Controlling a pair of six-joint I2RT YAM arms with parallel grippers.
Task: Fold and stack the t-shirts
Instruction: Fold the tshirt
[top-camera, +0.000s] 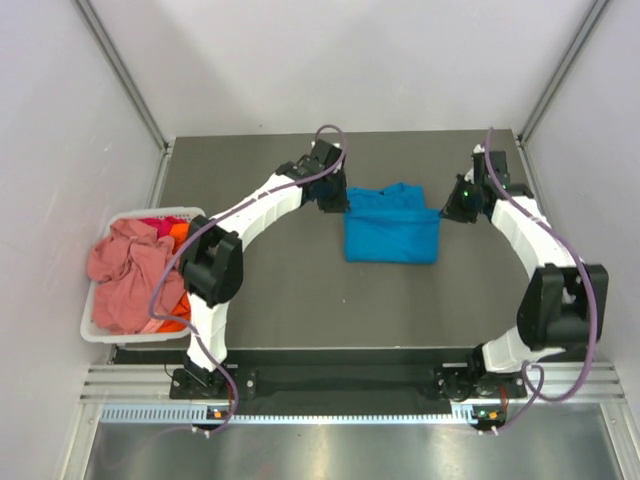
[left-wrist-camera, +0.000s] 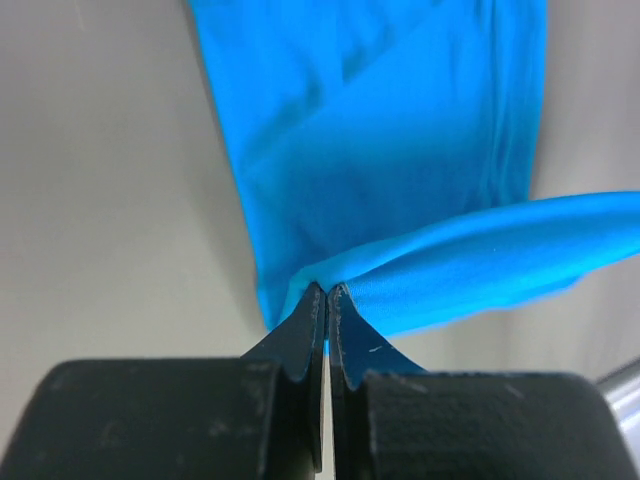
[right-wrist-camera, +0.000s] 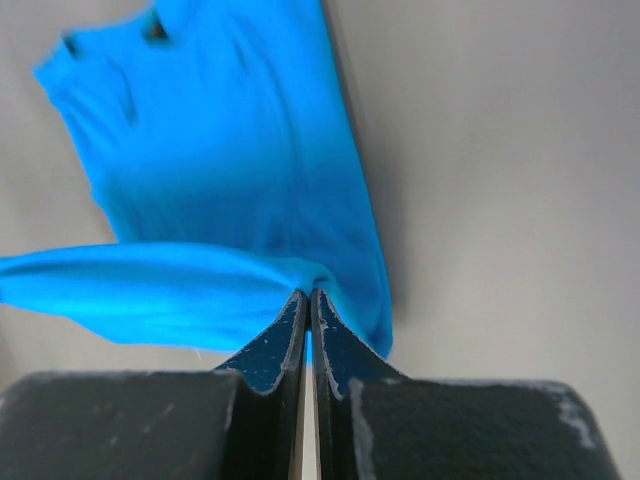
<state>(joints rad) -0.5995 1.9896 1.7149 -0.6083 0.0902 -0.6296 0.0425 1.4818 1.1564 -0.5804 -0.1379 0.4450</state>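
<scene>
Left tool (left-wrist-camera: 326, 292) and right tool (right-wrist-camera: 308, 296) each clench the turquoise t-shirt (top-camera: 392, 232).

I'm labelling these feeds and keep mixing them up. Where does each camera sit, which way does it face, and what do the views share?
Top external: above and behind the arm bases, looking down on the table; left arm and right arm show whole, the turquoise t-shirt between them, white basket at left.
Left wrist: on that wrist, looking along the left gripper, shut on the t-shirt's lifted edge.
Right wrist: on that wrist, looking along the right gripper, shut on cloth.
Shared: all three show the turquoise t-shirt.
</scene>
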